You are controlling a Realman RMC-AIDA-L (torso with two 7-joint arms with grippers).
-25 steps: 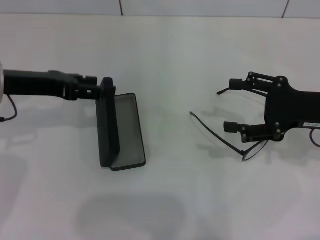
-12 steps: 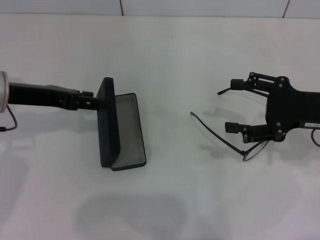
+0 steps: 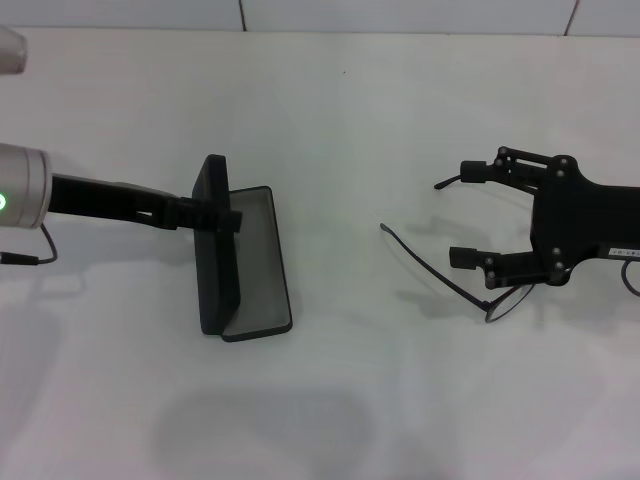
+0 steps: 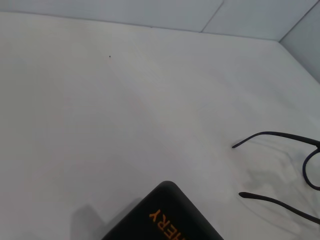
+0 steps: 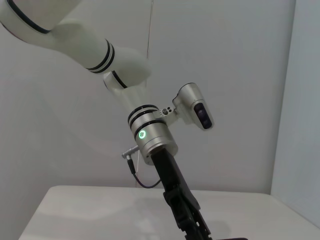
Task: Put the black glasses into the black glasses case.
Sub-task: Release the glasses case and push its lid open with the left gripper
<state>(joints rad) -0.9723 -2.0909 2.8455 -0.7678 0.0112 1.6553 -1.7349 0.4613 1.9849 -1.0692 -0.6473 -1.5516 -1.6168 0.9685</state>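
Reaching across the bench from both sides

Left arm slants down from the left; its pincer (image 3: 222,217) meets the upright lid of the open case (image 3: 243,262), fingers hidden, so grip unclear. Right pincer (image 3: 478,212) is held high with fingers apart over the glasses (image 3: 455,283), which rest on the bench (image 3: 340,400).

Left gripper (image 3: 228,218) tips sit vs the black glasses case (image 3: 240,260) lid, black on black, so finger gap unreadable. Left wrist view crops the lid (image 4: 165,215): orange lettering only partly legible. Black glasses (image 3: 470,285): front frame mostly hidden under right gripper (image 3: 470,212); lenses cut off at left wrist view's edge.
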